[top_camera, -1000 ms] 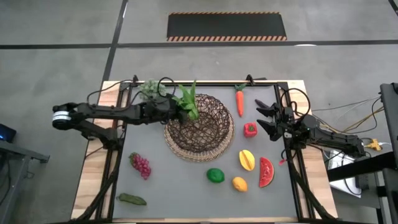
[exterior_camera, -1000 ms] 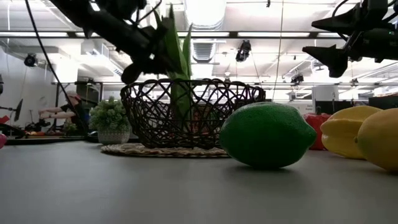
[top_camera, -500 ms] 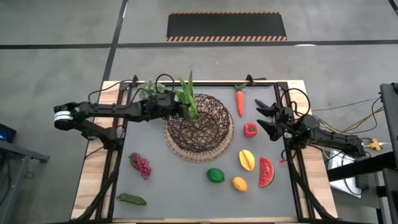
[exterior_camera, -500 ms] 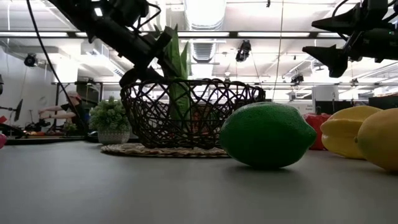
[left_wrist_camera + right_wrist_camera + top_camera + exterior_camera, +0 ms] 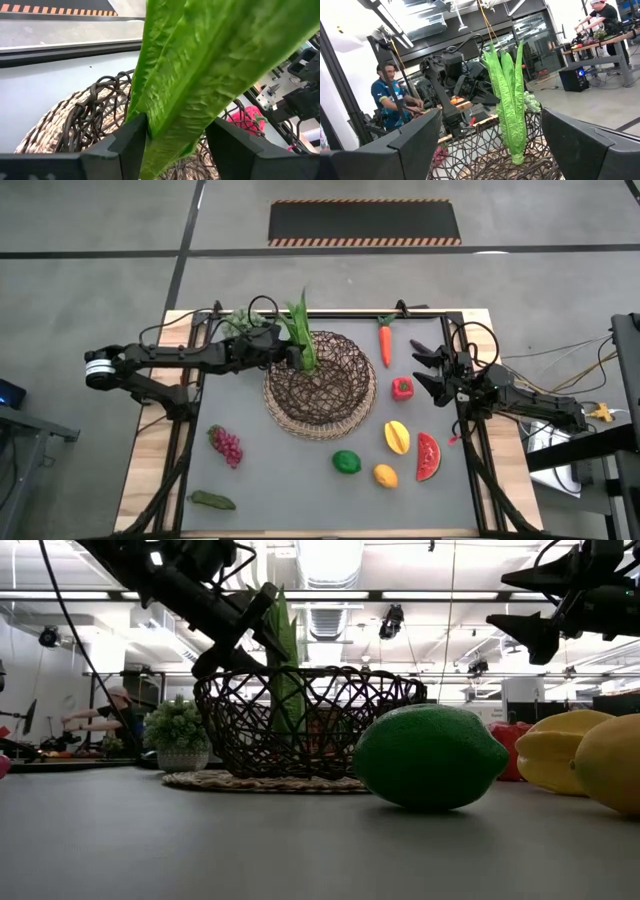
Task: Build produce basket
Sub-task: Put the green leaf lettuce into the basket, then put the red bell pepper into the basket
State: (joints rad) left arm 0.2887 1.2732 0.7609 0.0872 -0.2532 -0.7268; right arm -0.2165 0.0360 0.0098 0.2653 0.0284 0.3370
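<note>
Basket (image 5: 320, 383) mid-bench, green leaves standing in it | my left jaws (image 5: 292, 356) part open around the leaves (image 5: 303, 335), upright inside its far-left rim | right jaws (image 5: 432, 372) spread, idle beside red pepper (image 5: 402, 388) | risk: tall leaves tip out over rim on release.

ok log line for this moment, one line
left gripper: part open around green leaves, upright inside basket far-left rim | right gripper: open, waiting near red pepper | basket: no other produce inside

The grey table (image 5: 260, 470) carries the basket (image 5: 320, 383), carrot (image 5: 386, 345), red pepper (image 5: 402, 388), mango (image 5: 397, 437), watermelon slice (image 5: 428, 457), lemon (image 5: 385, 475), lime (image 5: 346, 462), grapes (image 5: 226, 445), a green pod (image 5: 212, 500) and a pale bushy clump (image 5: 240, 321).
</note>
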